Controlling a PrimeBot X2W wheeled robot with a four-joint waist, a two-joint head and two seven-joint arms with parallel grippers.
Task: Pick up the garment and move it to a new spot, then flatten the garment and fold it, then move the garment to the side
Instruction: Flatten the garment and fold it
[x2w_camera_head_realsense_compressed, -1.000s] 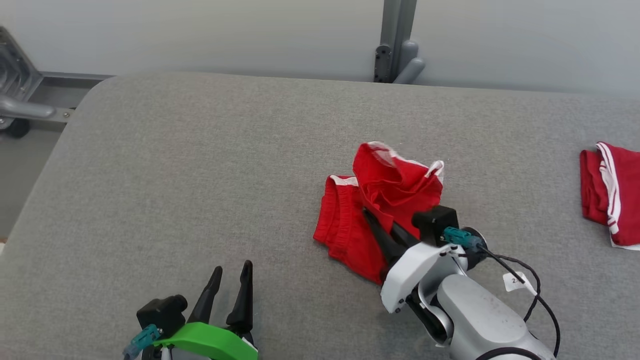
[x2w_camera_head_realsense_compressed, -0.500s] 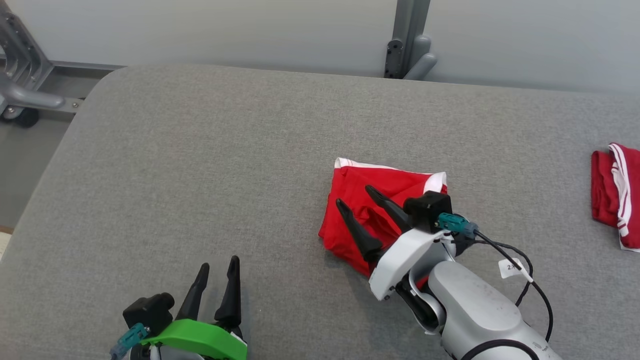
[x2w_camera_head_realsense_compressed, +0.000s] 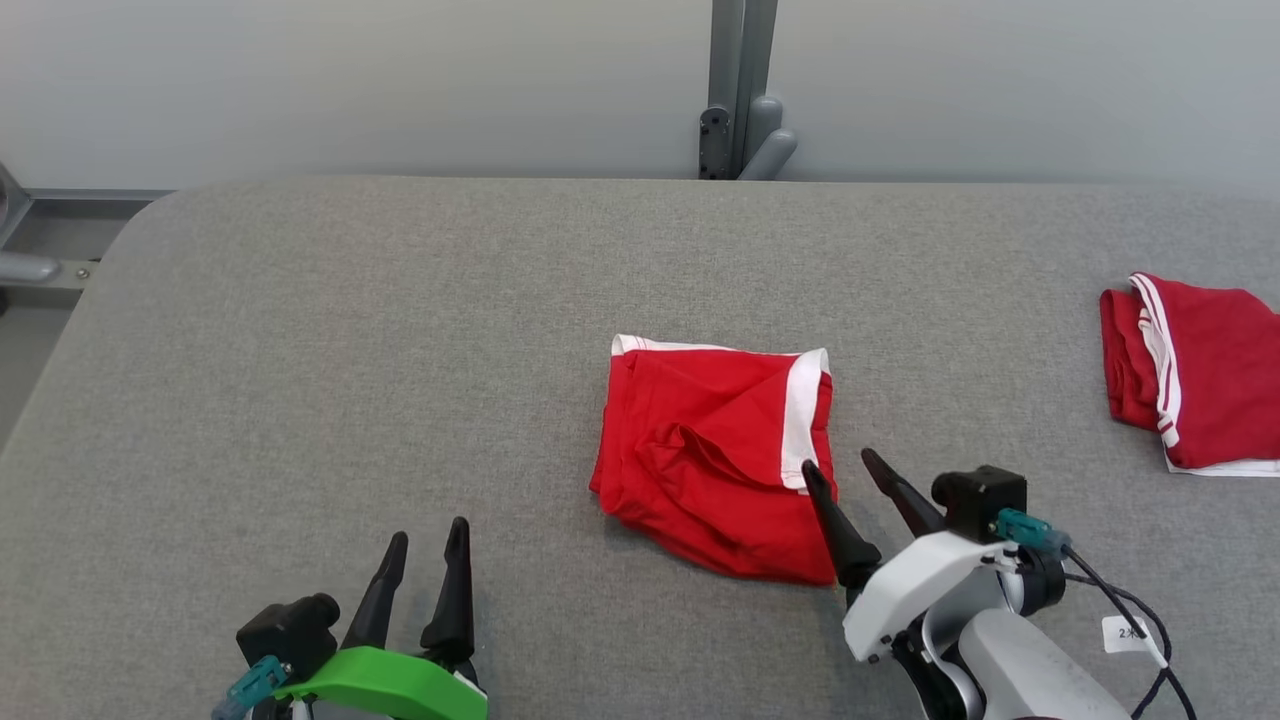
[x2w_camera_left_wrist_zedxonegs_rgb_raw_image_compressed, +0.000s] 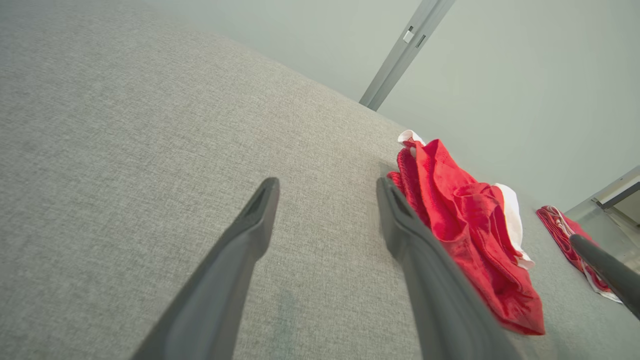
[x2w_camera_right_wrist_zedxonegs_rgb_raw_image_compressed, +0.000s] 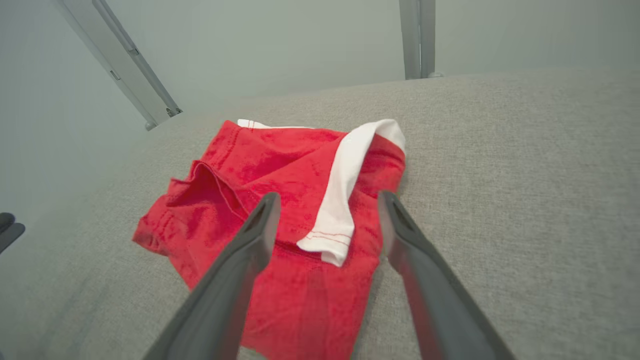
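A red garment with white trim (x2w_camera_head_realsense_compressed: 715, 455) lies folded and a little rumpled in the middle of the grey table (x2w_camera_head_realsense_compressed: 350, 350). My right gripper (x2w_camera_head_realsense_compressed: 840, 465) stands open just off its near right corner, holding nothing; in the right wrist view the garment (x2w_camera_right_wrist_zedxonegs_rgb_raw_image_compressed: 295, 200) lies under and beyond the spread fingers (x2w_camera_right_wrist_zedxonegs_rgb_raw_image_compressed: 250, 240). My left gripper (x2w_camera_head_realsense_compressed: 425, 535) is open at the lower left, well apart from the cloth. In the left wrist view the garment (x2w_camera_left_wrist_zedxonegs_rgb_raw_image_compressed: 465, 225) sits to the right of that gripper (x2w_camera_left_wrist_zedxonegs_rgb_raw_image_compressed: 325, 185).
A second red garment with white stripes (x2w_camera_head_realsense_compressed: 1195, 370) lies at the table's right edge. A grey metal post (x2w_camera_head_realsense_compressed: 735, 90) rises behind the far edge against a pale wall. A metal frame (x2w_camera_head_realsense_compressed: 20, 260) sits off the table's left corner.
My right gripper has let go of the garment and moved off to the right, open. The garment's raised flap has dropped flat into a fold. The camera has shifted too.
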